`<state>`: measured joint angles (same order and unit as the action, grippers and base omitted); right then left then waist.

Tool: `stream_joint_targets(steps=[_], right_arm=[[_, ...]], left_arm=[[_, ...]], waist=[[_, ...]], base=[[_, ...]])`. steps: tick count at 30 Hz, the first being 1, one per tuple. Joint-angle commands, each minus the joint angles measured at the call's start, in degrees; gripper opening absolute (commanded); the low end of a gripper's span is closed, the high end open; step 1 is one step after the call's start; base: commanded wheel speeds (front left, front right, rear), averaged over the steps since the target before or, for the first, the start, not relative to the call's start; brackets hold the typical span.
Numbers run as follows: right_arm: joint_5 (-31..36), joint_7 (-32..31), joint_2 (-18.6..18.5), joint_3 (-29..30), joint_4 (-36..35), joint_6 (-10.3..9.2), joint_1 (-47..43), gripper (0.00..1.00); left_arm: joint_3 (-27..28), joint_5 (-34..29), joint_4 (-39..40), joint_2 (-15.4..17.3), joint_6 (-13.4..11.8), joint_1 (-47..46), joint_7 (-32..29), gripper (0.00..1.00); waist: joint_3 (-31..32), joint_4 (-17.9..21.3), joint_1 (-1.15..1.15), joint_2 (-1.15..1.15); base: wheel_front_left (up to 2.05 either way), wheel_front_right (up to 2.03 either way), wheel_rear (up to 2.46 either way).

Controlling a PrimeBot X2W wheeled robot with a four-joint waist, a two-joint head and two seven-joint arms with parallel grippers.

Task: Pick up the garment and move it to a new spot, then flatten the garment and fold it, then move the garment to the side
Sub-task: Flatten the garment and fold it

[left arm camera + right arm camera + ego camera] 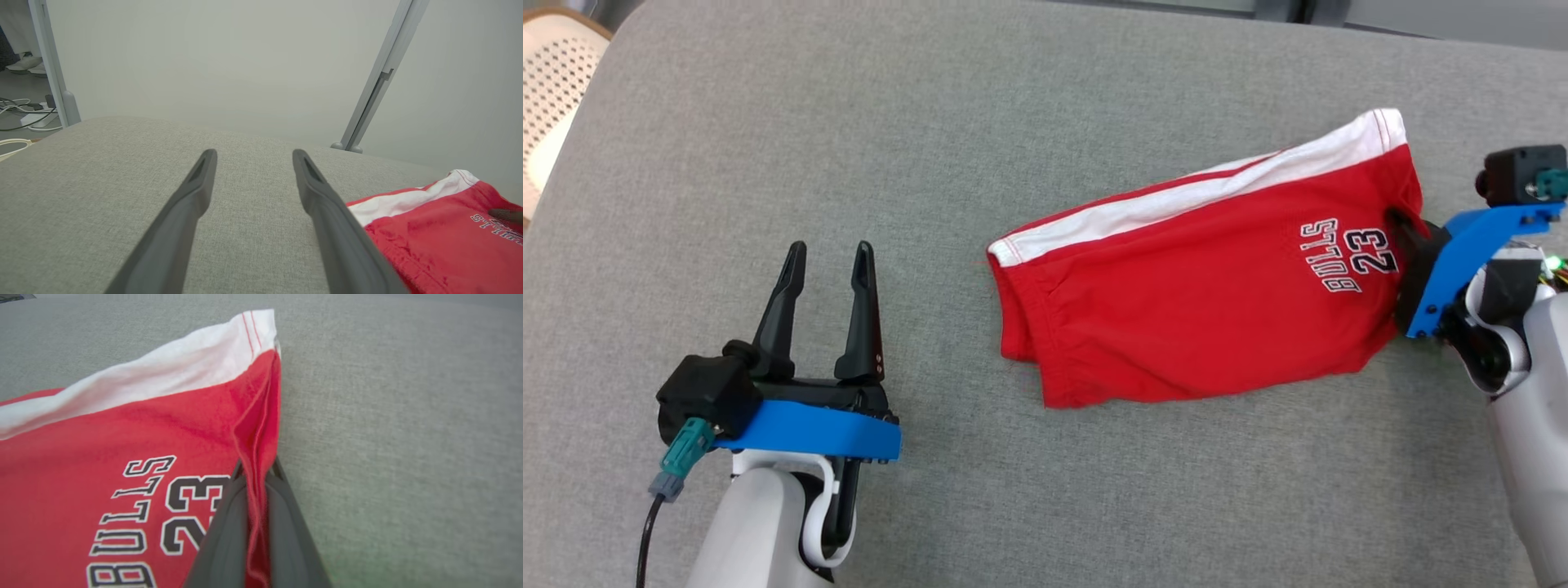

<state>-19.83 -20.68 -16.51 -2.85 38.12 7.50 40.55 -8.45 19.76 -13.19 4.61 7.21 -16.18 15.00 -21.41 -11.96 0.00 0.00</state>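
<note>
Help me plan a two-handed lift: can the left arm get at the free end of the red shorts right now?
Probably yes. The left end effector stands open over grey cushion, nothing between it and the near end of the shorts. The right end effector pinches the far edge, out of its way.

A test lab, I'd say: pale partition panels (224,61) on metal posts (384,77), power strip (34,118) and loose cables (12,102) on the floor (16,83).
</note>
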Motion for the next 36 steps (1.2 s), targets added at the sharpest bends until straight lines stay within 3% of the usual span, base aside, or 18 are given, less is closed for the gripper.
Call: stream_joint_targets(steps=[1, 11, 18, 27, 36], right_arm=[[-0.03, 0.29, -0.26, 0.6, -0.19, -0.01, -1.13, 0.0], [4.12, -0.37, -0.88, 10.97, -10.49, 0.0, -9.88, 0.0], [11.32, -4.62, 1.37, 16.05, -20.85, 0.0, -14.11, 0.0], [12.69, -10.93, 7.24, 6.8, -29.36, 0.01, -13.24, 0.0], [12.72, -13.36, 12.19, -3.86, -20.09, 0.0, -6.03, 0.0]], left_arm=[[0.05, 0.07, -0.01, 0.37, 0.41, 0.7, 0.21, 1.0], [-0.97, 0.44, -0.2, 2.1, 0.42, 3.06, 0.22, 1.0], [-1.94, 0.63, -0.44, 2.39, 0.42, 3.94, 0.22, 1.0], [-3.3, 1.41, -0.95, 2.75, 0.42, 3.78, 0.22, 1.0], [-4.03, 2.04, -1.01, 2.3, 0.42, 3.36, 0.22, 1.0]], waist=[[0.7, 0.68, 0.0, 0.0], [4.47, 4.24, 0.0, 0.0], [5.95, 4.88, 0.0, 0.0], [7.15, 3.84, 0.0, 0.0], [6.5, 1.14, 0.0, 0.0]], base=[[0.0, 0.0, 0.0], [0.0, 0.0, 0.0], [0.0, 0.0, 0.0], [0.0, 0.0, 0.0], [0.0, 0.0, 0.0]])
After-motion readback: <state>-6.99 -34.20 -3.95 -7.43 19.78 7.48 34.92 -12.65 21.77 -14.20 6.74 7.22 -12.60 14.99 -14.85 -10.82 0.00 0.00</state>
